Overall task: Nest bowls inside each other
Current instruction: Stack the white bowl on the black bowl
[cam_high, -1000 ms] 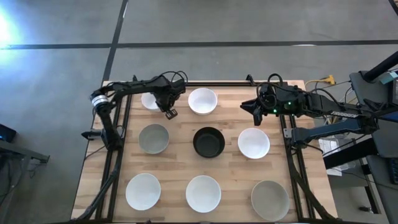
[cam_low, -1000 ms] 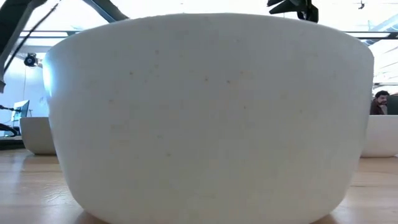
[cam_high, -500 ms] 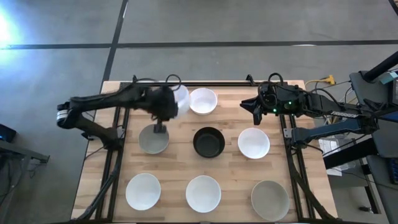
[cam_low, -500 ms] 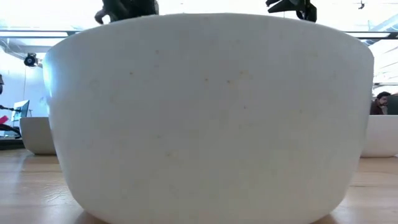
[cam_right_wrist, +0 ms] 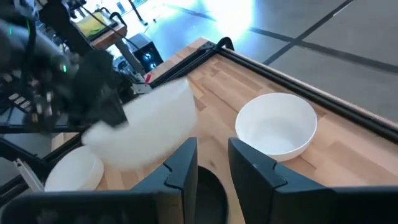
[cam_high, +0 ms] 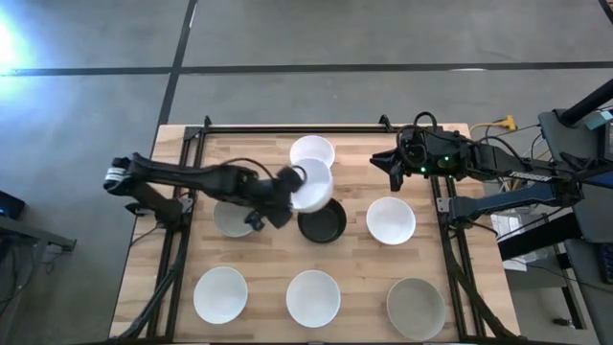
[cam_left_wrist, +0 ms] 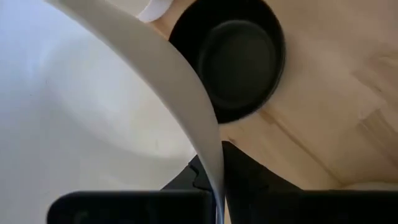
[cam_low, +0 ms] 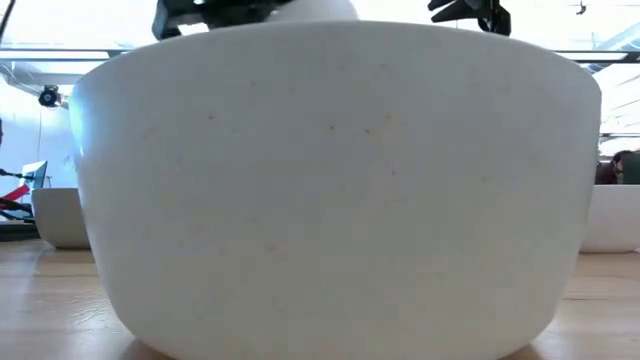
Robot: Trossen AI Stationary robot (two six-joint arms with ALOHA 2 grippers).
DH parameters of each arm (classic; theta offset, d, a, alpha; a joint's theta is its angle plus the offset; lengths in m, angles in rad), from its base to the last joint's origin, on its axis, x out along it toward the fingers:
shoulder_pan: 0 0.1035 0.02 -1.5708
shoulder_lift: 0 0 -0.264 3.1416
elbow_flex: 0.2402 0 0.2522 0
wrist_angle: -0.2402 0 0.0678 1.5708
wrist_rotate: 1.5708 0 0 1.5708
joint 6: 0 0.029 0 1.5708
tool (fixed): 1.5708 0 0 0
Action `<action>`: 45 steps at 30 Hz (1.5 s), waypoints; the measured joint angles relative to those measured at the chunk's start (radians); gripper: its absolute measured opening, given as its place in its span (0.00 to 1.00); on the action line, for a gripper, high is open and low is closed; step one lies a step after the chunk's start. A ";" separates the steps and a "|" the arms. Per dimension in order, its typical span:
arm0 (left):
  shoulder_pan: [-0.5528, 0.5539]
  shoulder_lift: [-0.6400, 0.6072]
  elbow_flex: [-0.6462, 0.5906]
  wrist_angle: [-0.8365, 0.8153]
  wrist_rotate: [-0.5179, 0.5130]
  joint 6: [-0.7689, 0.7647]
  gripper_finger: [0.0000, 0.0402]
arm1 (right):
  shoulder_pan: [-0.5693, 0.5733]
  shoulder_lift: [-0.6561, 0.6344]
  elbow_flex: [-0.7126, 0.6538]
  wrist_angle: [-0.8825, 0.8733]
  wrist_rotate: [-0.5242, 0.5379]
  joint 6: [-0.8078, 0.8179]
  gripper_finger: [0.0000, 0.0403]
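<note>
High view: left gripper (cam_high: 271,204) is pinching a white bowl (cam_high: 311,185) by its rim, carrying it above the black bowl (cam_high: 322,222); right gripper (cam_high: 385,165), jaws part-spread, is waiting. Nothing is nested yet.

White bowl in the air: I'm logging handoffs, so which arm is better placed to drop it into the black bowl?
Left. The left gripper is shut on the white bowl, right by the black bowl. The right gripper waits over the table, right of centre, holding nothing.
</note>
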 joint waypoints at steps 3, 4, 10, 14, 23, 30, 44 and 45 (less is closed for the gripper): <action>-0.005 0.085 0.040 -0.011 0.009 0.070 0.00 | 0.000 -0.001 0.000 -0.004 -0.020 0.025 0.21; -0.005 0.111 0.052 -0.013 0.010 0.095 0.00 | 0.000 -0.003 0.000 -0.011 -0.039 0.030 0.21; -0.003 0.238 0.120 -0.010 0.010 0.170 0.00 | 0.002 -0.021 0.000 -0.157 -0.166 0.032 0.21; -0.005 0.310 0.159 -0.017 0.013 0.180 0.00 | 0.003 -0.051 0.000 -0.294 -0.193 0.014 0.21; -0.018 0.429 0.169 -0.105 -0.015 0.179 0.00 | 0.002 -0.146 0.000 -0.360 -0.191 -0.081 0.21; -0.019 0.463 0.169 -0.086 -0.024 0.179 0.00 | 0.002 -0.199 0.000 -0.361 -0.184 -0.085 0.21; -0.018 0.457 0.178 -0.067 0.013 0.048 0.12 | 0.002 -0.225 0.000 -0.367 -0.184 -0.118 0.21; -0.018 0.456 0.178 -0.066 0.014 0.047 0.15 | 0.002 -0.225 0.000 -0.366 -0.184 -0.122 0.21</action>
